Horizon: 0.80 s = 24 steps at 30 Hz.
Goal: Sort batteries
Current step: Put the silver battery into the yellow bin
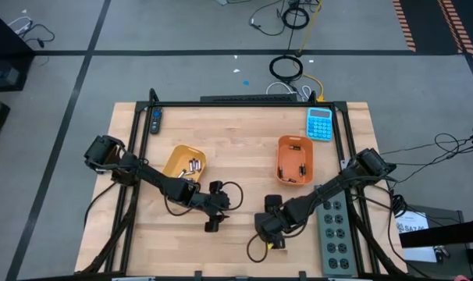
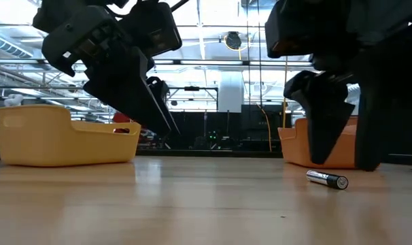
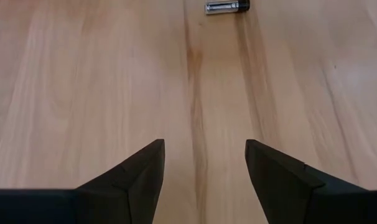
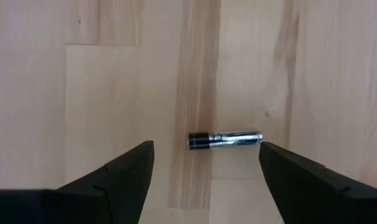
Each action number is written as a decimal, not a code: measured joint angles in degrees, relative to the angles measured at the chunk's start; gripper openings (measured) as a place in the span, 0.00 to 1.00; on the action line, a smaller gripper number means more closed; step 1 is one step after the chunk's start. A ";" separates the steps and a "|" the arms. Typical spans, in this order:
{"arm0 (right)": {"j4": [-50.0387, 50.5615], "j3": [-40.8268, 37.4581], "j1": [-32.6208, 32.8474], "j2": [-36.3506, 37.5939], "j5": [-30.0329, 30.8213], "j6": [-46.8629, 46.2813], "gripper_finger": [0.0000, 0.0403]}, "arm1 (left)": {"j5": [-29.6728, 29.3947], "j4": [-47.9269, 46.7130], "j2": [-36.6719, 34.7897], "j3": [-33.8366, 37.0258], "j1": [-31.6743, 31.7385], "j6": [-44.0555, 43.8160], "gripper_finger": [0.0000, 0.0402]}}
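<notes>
hovering wide open over 1 battery (image 4: pixel 225 139) on the table (image 1: pixel 236 140), right gripper (image 4: pixel 204 180), left gripper (image 3: pixel 204 177) open too, seemingly empty

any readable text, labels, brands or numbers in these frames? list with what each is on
None can be read.
Blue calculator: keys and display too small to read.
White sheet at the table's right edge: dark print, too blurred.
Battery between the right gripper's open fingers: no legible marking.
Grey power strip: no readable label.
</notes>
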State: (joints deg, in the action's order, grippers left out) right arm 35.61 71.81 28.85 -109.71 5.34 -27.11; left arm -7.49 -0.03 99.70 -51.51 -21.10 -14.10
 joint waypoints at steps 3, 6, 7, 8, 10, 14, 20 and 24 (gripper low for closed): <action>-1.04 0.00 -0.13 0.00 -0.19 0.89 0.70 | -0.02 -0.64 0.00 0.00 0.02 1.00 0.58; -1.18 0.00 -0.49 0.00 0.12 1.07 0.70 | 0.00 -0.67 0.00 0.00 0.02 1.17 0.58; -1.20 0.00 -0.63 0.00 0.22 1.28 0.70 | -0.01 -0.65 0.00 0.00 0.03 1.25 0.58; -1.20 0.00 -0.72 0.00 0.24 1.45 0.70 | -0.02 -0.65 0.00 0.00 0.09 1.35 0.58; -1.26 0.00 -1.03 0.00 0.27 1.81 0.70 | 0.00 -0.63 0.00 0.00 0.09 1.35 0.58; -2.13 -0.02 -1.51 -0.16 0.24 2.34 0.70 | -0.01 -0.63 0.00 0.00 0.09 1.35 0.58; -2.44 -0.09 -1.84 -1.84 -1.23 2.52 0.70 | 0.00 -0.94 0.00 -0.02 0.09 1.32 0.58; -2.50 -0.09 -1.84 -1.77 -0.98 2.53 0.70 | -0.02 -1.51 0.00 -0.02 0.09 1.05 0.58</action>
State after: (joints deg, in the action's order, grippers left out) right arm 33.12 71.72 27.01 -111.48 4.36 -24.58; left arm -7.51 -1.55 99.70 -51.53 -21.02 -13.05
